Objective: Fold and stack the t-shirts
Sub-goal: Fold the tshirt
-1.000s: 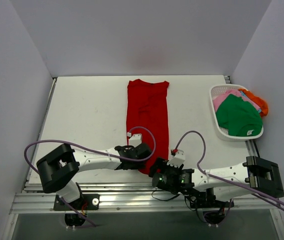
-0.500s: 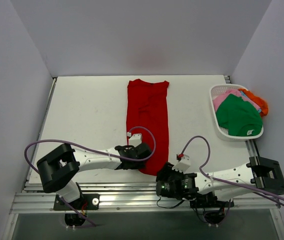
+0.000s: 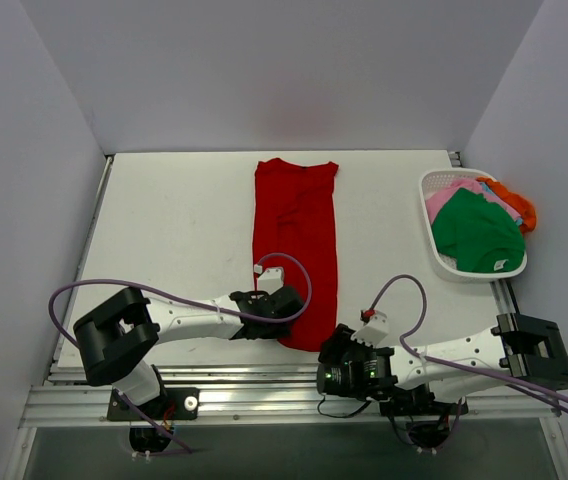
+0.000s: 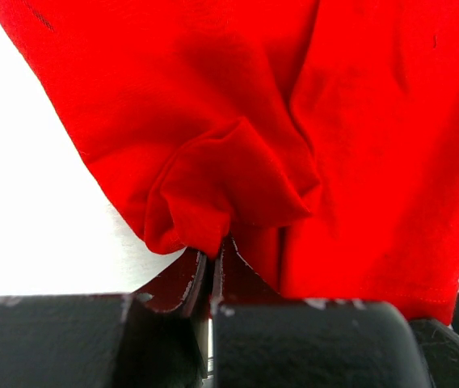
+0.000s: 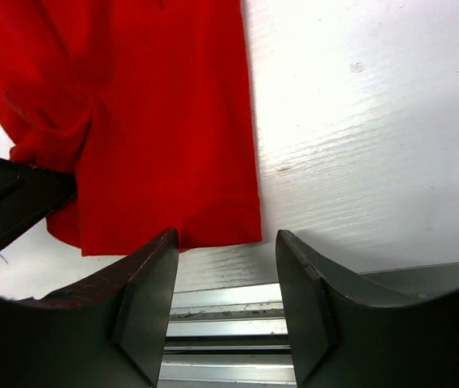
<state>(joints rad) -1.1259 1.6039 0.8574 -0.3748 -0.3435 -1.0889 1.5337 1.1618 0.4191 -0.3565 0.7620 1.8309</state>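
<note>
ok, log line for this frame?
task: fold red shirt | left gripper: shut on its near hem | right gripper: open, at near right corner, no grip | basket: green shirt, pink shirt, orange shirt

light: bright, even | shadows: faint | glare: table point(image 5: 359, 121) washed out | focus: sharp

Matt red cloth t-shirt point(image 4: 359, 162), slatted plastic basket point(image 3: 427, 210)

From above, my left tool point(image 3: 286, 300) covers the near-left corner of the red t-shirt point(image 3: 296, 230), and the wrist of my right tool point(image 5: 225, 236) hides its fingertips. Both wrist views crop the shirt at the top edge. In the basket point(image 3: 432, 183), the green t-shirt point(image 3: 476, 238) buries most of the pink t-shirt point(image 3: 446, 198) and the orange t-shirt point(image 3: 519, 205).
</note>
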